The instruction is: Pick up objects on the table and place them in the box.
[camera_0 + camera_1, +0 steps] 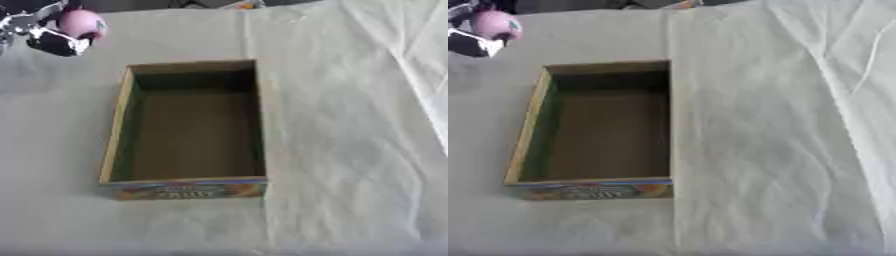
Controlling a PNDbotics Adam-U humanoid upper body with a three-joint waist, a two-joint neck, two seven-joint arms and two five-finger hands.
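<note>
**Left eye view: pink ball held at the far left corner, box open in the middle**

Left eye view and right eye view give almost the same look down on a tabletop covered with a pale, creased cloth. The near part of the cloth lies bare, with soft folds running from the near right toward the far middle.

A little farther in, left of the middle, stands the box, an open cardboard tray with its long sides running from near to far. Its near wall carries a colourful printed label whose writing cannot be read. The inside is plain brown on the floor and greenish along the left wall, and nothing lies in it. A long fold of the cloth runs beside the right wall of the box.

Farther still, at the far left corner of the tabletop, the left robot hand comes in from the upper left, black with silver parts. Its fingers are curled round a pink ball, which sits in the grasp well apart from the box, beyond its far left corner. The ball is lifted off the cloth.

The right robot hand shows in neither view.
</note>
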